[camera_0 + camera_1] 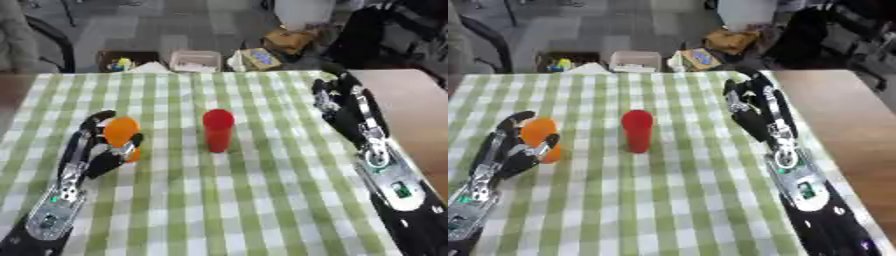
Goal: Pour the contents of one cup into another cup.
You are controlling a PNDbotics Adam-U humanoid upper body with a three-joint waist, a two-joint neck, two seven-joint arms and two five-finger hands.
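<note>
Orange cup (122,135) in left hand (92,157) grasp; both views match.

grey floor (175,25), green checked tablecloth (245,200)

Smooth plastic orange cup (122,133) and red cup (217,130) on checked cloth (245,200).

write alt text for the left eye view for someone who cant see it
The robot's left hand is curled around an orange cup on a green-and-white checked tablecloth. A red cup stands upright at the centre, and the right hand is held open above the table's right edge.
</note>
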